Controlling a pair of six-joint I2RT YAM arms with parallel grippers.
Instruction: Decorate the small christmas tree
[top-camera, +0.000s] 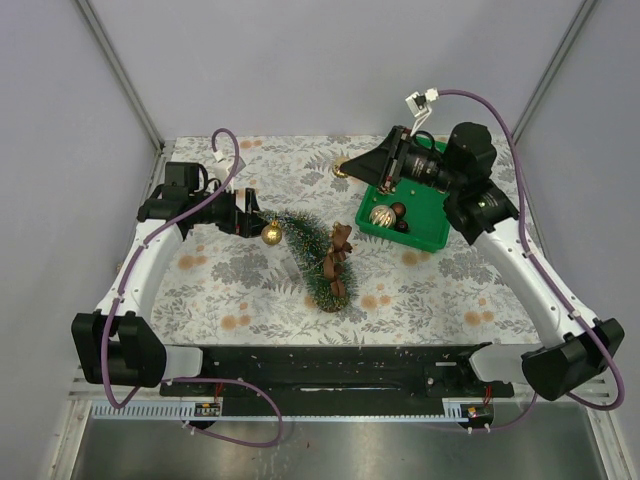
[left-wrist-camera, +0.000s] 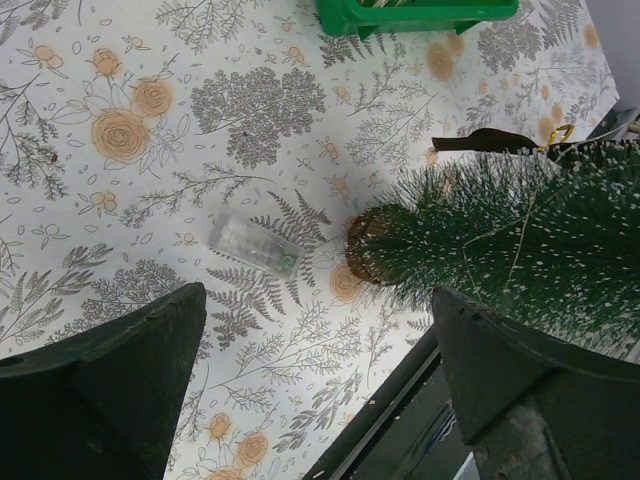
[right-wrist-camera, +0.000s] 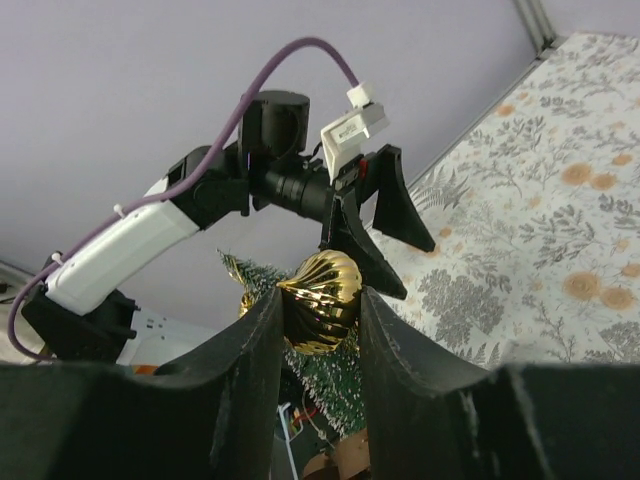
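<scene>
The small christmas tree (top-camera: 312, 255) slants across the middle of the table, its wooden base (top-camera: 331, 296) near me and its tip toward the left arm. A gold ball (top-camera: 271, 234) hangs near the tip and a brown bow (top-camera: 340, 246) sits on its side. My left gripper (top-camera: 252, 213) is open beside the tip. In the left wrist view the tree (left-wrist-camera: 510, 240) spreads above the right finger (left-wrist-camera: 530, 390), and nothing lies between the jaws. My right gripper (top-camera: 347, 168), above the bin's far left corner, is shut on a ribbed gold ornament (right-wrist-camera: 320, 300).
A green bin (top-camera: 425, 225) at the back right holds a silver ornament (top-camera: 380, 215) and dark brown ones (top-camera: 399, 213). A small clear plastic piece (left-wrist-camera: 250, 243) lies on the floral cloth left of the tree's base. Grey walls close in the table on three sides.
</scene>
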